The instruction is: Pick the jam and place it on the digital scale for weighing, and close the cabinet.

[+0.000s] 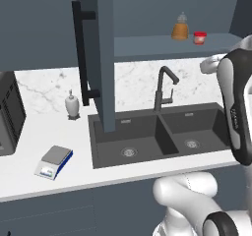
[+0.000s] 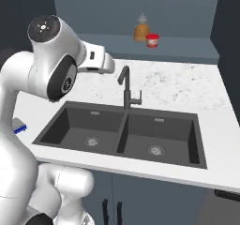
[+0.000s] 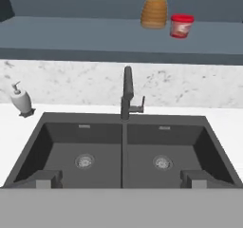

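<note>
The jam, a small jar with a red lid, stands on the open cabinet's lower shelf, right of an amber bottle. It also appears as the jam and the jam. The cabinet door stands swung out over the sink's left end, its black bar handle facing left. The digital scale lies on the white counter left of the sink. My gripper is open with nothing between its fingertips. It hangs over the sink, well short of the shelf and below the jam.
A dark double sink with a black faucet lies under the hand. A white soap dispenser stands at the back left, and a dark microwave at the far left. The marble backsplash runs under the shelf.
</note>
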Motion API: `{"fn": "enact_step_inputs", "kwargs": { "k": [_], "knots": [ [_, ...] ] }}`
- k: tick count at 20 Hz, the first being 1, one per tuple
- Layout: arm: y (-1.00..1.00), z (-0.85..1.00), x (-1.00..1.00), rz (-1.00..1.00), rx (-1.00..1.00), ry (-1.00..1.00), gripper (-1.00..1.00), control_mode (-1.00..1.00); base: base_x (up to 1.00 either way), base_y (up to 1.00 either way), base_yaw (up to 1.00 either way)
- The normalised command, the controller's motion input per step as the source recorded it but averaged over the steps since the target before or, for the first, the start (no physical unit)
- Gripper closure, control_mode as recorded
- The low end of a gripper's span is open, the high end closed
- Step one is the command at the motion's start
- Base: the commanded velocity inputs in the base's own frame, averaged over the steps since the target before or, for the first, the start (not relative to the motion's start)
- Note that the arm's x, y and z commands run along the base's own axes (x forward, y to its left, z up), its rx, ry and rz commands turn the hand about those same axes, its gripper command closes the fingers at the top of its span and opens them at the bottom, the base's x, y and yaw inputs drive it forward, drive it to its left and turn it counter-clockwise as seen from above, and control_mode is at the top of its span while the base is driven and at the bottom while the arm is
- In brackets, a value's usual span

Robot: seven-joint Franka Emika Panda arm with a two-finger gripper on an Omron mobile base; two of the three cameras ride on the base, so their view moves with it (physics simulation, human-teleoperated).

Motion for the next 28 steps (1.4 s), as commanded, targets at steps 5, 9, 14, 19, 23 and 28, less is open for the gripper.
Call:
{"fn": "enact_step_inputs", "kwargs": {
  "k": [5, 9, 14, 19, 23, 28],
  "knots": [
    [-0.47, 0.11, 0.18, 0.0, 0.0, -0.13, -1.0, -1.0, 0.0, 0.0, 0.0],
    [-0.45, 0.0, 0.53, 0.0, 0.0, -0.02, -1.0, -1.0, 0.0, 0.0, 0.0],
    [-0.41, 0.03, 0.76, 0.0, 0.0, 0.0, -1.0, -1.0, 0.0, 0.0, 0.0],
    [-0.46, 0.04, 0.79, 0.0, 0.0, 0.0, -1.0, -1.0, 0.0, 0.0, 0.0],
    [-0.38, 0.08, 0.77, 0.0, 0.0, 0.0, -1.0, -1.0, 0.0, 0.0, 0.0],
    [-0.16, 0.02, 0.75, 0.0, 0.0, 0.0, -1.0, -1.0, 0.0, 0.0, 0.0]
  ]
}}
